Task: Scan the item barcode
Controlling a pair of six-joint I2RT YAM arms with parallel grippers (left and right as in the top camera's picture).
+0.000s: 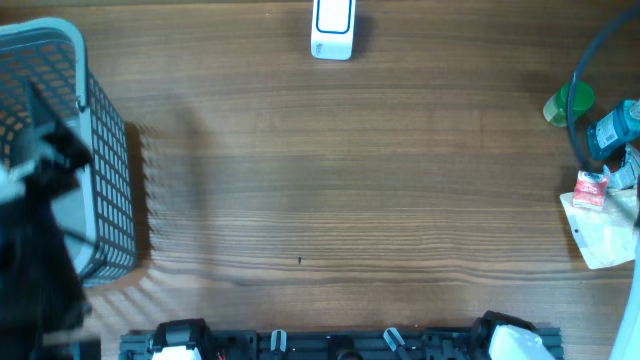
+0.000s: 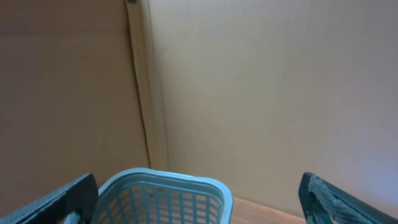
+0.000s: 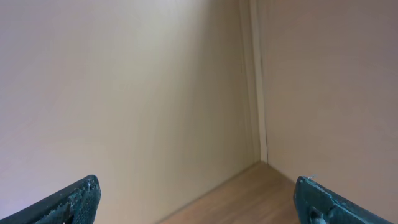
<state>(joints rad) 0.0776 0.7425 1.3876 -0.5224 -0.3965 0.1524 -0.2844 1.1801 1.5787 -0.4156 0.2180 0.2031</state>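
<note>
Two arms move, jaws spread as wide as they go and holding nothing. The left gripper (image 2: 199,186) (its dark fingers (image 2: 62,202) peek in at the lower corners of the wrist view) hovers above a basket (image 2: 165,193). The basket's pale blue rim sits below and between the fingertips without touching them, and beyond it stands a beige wall (image 2: 267,93). From overhead, the left arm (image 1: 40,230) shows as a dark blur over the same basket at the left end of the table (image 1: 330,200).

The right gripper (image 3: 197,186) is likewise fully parted, its fingers (image 3: 68,202) empty. It faces a wall corner, with a strip of table below and ahead of it.

The scanner (image 1: 332,28), a white unit, lies flat at the far edge, well forward and to the right of the left gripper. The goods for scanning lie across the table from that gripper, in a loose cluster at the right edge. They are a green object (image 1: 568,103), a blue object (image 1: 617,128) just beside it, a red-and-white packet (image 1: 592,188) nearer the robot, and a clear bag (image 1: 608,235) right against the packet. Neither gripper touches any of them. How near the right gripper is to the cluster cannot be told, as it does not show clearly from overhead.
</note>
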